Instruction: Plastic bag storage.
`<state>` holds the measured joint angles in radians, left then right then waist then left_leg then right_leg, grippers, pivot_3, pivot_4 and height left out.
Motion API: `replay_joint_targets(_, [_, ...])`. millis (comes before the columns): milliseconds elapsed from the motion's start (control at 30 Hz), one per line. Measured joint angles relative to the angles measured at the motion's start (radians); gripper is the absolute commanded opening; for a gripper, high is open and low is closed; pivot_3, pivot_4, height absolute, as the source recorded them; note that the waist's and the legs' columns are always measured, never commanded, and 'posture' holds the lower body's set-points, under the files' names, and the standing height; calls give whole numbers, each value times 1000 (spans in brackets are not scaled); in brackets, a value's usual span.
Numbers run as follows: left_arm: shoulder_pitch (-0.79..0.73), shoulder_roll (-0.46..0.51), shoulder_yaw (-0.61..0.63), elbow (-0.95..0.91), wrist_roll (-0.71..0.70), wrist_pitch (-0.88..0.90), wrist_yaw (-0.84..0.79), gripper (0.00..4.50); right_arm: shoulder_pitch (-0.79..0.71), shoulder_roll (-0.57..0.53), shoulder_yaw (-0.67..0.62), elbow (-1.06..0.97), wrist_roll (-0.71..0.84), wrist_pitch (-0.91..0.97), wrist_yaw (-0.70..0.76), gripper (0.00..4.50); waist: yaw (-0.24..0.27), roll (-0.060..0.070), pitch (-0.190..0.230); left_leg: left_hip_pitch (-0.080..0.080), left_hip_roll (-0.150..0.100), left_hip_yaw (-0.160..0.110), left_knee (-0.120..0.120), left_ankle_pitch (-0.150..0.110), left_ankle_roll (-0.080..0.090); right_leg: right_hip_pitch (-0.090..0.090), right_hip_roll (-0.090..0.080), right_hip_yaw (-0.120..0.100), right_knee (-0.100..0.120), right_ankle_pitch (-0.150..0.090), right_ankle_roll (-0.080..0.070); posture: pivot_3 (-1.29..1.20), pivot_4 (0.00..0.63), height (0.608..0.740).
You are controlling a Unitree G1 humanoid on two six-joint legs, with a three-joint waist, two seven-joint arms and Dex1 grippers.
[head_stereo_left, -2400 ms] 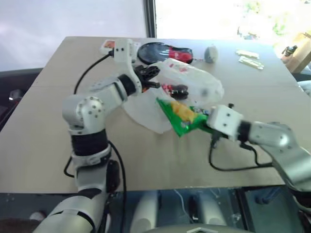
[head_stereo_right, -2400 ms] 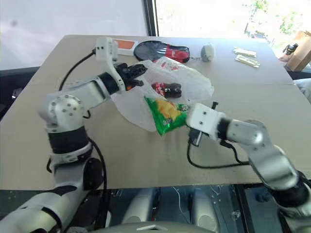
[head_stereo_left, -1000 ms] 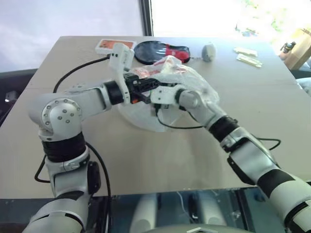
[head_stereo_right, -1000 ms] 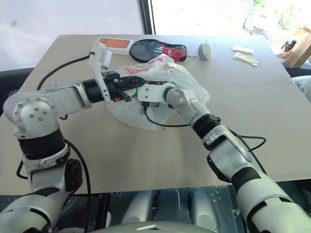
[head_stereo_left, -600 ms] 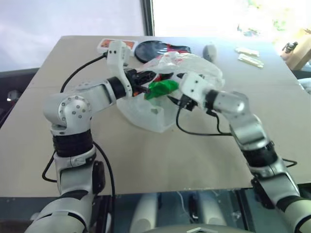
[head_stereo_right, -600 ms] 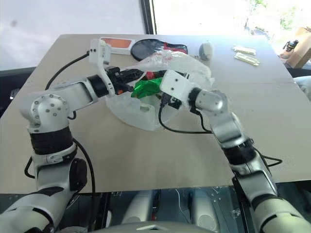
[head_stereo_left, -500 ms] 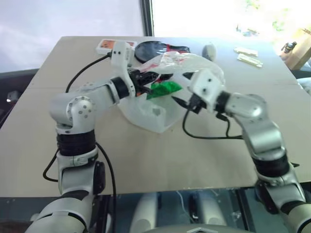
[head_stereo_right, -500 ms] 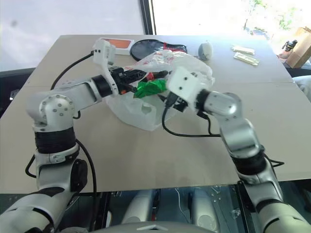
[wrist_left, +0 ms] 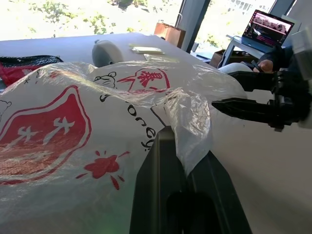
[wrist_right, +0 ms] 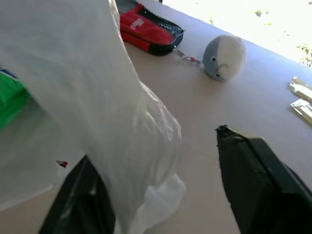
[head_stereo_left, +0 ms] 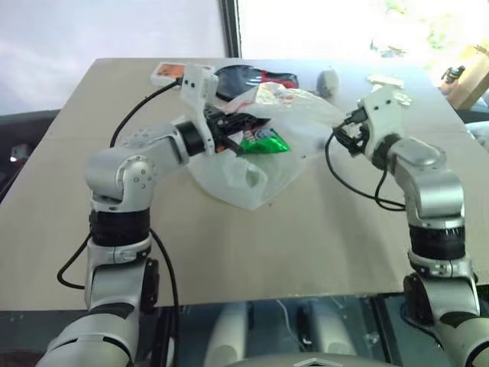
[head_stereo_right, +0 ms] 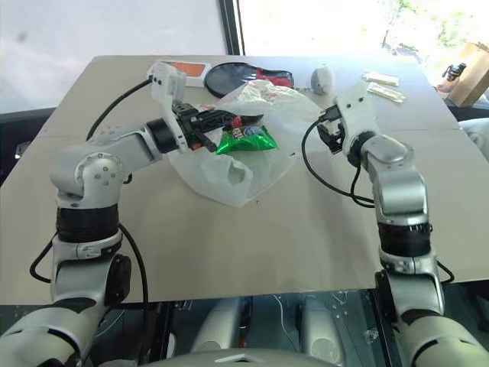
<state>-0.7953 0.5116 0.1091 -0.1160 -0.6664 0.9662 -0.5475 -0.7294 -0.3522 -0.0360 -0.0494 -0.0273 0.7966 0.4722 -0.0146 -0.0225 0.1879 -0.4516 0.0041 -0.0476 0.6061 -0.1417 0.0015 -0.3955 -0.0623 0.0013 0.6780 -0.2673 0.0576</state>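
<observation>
The plastic bag [head_stereo_left: 306, 111], translucent white with red print, lies crumpled at the middle of the table. My left gripper [wrist_left: 187, 146] is shut on a fold of its rim and holds the mouth up. A glossy green snack packet [head_stereo_left: 263, 141] lies inside the bag, just below that gripper. To the right of the bag, my right gripper [head_stereo_left: 341, 138] is open and points at it. In the right wrist view the bag's film [wrist_right: 122, 112] hangs against one finger, ungripped.
Behind the bag are a black and red pouch [head_stereo_left: 256, 76], a grey plush ball [head_stereo_left: 327, 79] and an orange and white card [head_stereo_left: 163, 73]. Two flat packets [head_stereo_right: 386, 84] lie at the back right, near a cardboard box [head_stereo_right: 470, 73]. The table's front half is bare.
My right gripper has drawn out of the bag's mouth and swung well to the right, leaving the green packet inside. The left gripper has kept its hold on the rim.
</observation>
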Motion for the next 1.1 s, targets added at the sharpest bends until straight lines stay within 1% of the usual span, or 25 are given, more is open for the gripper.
replay_joint_targets(67, [0, 0, 0, -1, 0, 0, 3, 0, -9, 1, 1, 12, 16, -17, 1, 636, 0, 0, 0, -1, 0, 0, 0, 0, 0, 0, 0, 0, -1, 0, 0, 0, 150, 740])
replay_joint_targets(100, [1, 0, 1, -3, -2, 0, 4, 0, -14, 1, 1, 12, 25, -21, 1, 144, -1, 0, 0, -1, 0, 1, 0, 0, 0, 0, 0, 0, -1, 0, 0, 0, 150, 740])
replay_joint_targets(133, [4, 0, 10, -7, -11, 2, 3, 247, -17, 0, 1, 11, 36, -24, 1, 7, -1, 0, 0, -1, 0, 1, 0, 0, 0, 0, 0, 0, -1, 0, 0, 0, 150, 740])
replay_joint_targets(200, [8, -2, 65, -9, -76, 37, -1, 828, -17, 1, 0, 10, 50, -22, 0, 0, -2, 0, 0, -1, 0, 0, 0, 0, 0, -1, 0, 0, -1, 0, 0, 0, 150, 740])
replay_joint_targets(267, [8, 10, 144, -11, -182, 100, -22, 1724, -16, 1, 0, -6, 69, -14, -2, 0, -5, 0, 0, 0, 1, 0, 0, 0, 0, -1, 0, 0, 0, 0, 0, 0, 150, 740])
replay_joint_targets(300, [8, 29, 170, -11, -224, 129, -35, 2093, -15, 1, -1, -16, 76, -12, -2, 0, -8, 0, 0, 0, 1, 0, 0, 0, 0, -1, 0, 0, 0, 0, 0, 0, 150, 740])
replay_joint_targets(333, [22, 110, 231, -23, -325, 210, -88, 2825, -13, 4, -2, -42, 92, -4, -6, 0, -16, 0, 0, 0, 1, 0, -1, 0, 0, -1, 1, 0, 0, 0, 0, 0, 150, 740])
replay_joint_targets(367, [29, 131, 249, -31, -351, 229, -104, 2954, -12, 4, -3, -47, 97, 1, -8, 0, -20, 0, 0, 1, 1, 0, -1, 0, 0, -1, 1, 0, 0, 0, 0, 0, 150, 740])
replay_joint_targets(400, [37, 145, 254, -39, -366, 239, -117, 3477, -12, 5, -3, -49, 99, 4, -9, 0, -20, 0, 0, 1, 1, 0, -1, 0, 0, 0, 1, 0, 0, 0, 0, 0, 150, 740])
replay_joint_targets(433, [119, 241, 244, -125, -388, 250, -188, 3477, -8, 12, 0, -64, 112, 11, -12, 0, -27, 0, 0, 0, 1, 1, -1, 0, 0, -1, 0, 1, 0, 0, 0, 0, 150, 740])
replay_joint_targets(500, [219, 351, 202, -288, -399, 255, -268, 3477, 10, 4, -6, -83, 121, 28, -21, 0, -25, 0, 0, 1, 1, 1, -4, 0, 0, -1, -1, 3, -1, 0, 0, 0, 150, 740])
replay_joint_targets(533, [225, 359, 189, -337, -408, 255, -285, 3477, 12, 5, -6, -83, 123, 31, -23, 0, -18, 0, 0, 1, 1, 1, -4, 0, 0, -1, -2, 2, -1, 0, 0, 0, 150, 740])
replay_joint_targets(600, [260, 356, 192, -406, -463, 257, -262, 3477, 14, 15, 4, -105, 139, 39, -24, 0, -13, 1, 0, 3, 2, 1, -4, 0, 0, 0, -1, 2, 0, 0, 0, 0, 150, 740])
replay_joint_targets(633, [288, 356, 193, -424, -472, 259, -254, 3477, 15, 15, 7, -114, 144, 43, -24, 0, -14, 1, 0, 4, 2, 1, -4, 0, 0, 0, -1, 2, 0, 0, 0, 0, 150, 740])
replay_joint_targets(667, [354, 359, 183, -449, -464, 260, -234, 3477, 19, 15, 9, -128, 151, 50, -26, 0, -16, 1, 0, 4, 2, 2, -4, 0, 0, 0, -1, 3, 0, 0, 0, 0, 150, 740])
replay_joint_targets(700, [421, 352, 140, -455, -422, 259, -191, 3477, 27, 13, 9, -133, 153, 53, -30, 0, -17, 1, 0, 5, 2, 3, -4, 0, 0, 1, 0, 4, 0, 0, 0, 0, 150, 740])
replay_joint_targets(800, [441, 300, 115, -438, -381, 259, -108, 3477, 36, 13, 9, -134, 156, 61, -36, 0, -12, 1, 0, 4, 2, 2, -3, 0, 0, 0, 1, 3, 0, 0, 0, 0, 150, 740])
replay_joint_targets(867, [447, 225, 96, -398, -291, 225, 33, 3477, 37, 15, 21, -142, 167, 71, -41, 0, -5, 2, -1, 4, 3, 4, -1, 0, 0, 0, 3, 5, 0, 0, 0, 0, 150, 740])
replay_joint_targets(900, [457, 183, 96, -376, -259, 208, 79, 3477, 37, 17, 22, -147, 171, 73, -43, 0, -4, 2, -1, 4, 3, 4, -1, 0, 0, 0, 3, 6, 0, 0, 0, 0, 150, 740])
replay_joint_targets(967, [472, 144, 99, -345, -234, 192, 127, 3477, 37, 18, 24, -151, 175, 76, -46, 0, -3, 2, -1, 4, 3, 5, -1, 0, 0, -1, 3, 6, 0, 0, 0, 0, 150, 740])
replay_joint_targets(1033, [480, 117, 107, -318, -208, 183, 172, 3477, 38, 21, 30, -151, 178, 79, -51, 0, -3, 1, -1, 4, 3, 5, -1, 0, 0, -1, 3, 6, 0, 0, 0, 0, 150, 740])
replay_joint_targets(1100, [481, 116, 109, -294, -170, 177, 209, 3477, 38, 23, 38, -152, 185, 83, -54, 0, -3, 2, -1, 4, 3, 5, -2, 0, 0, -1, 3, 7, 0, 0, 0, 0, 150, 740])
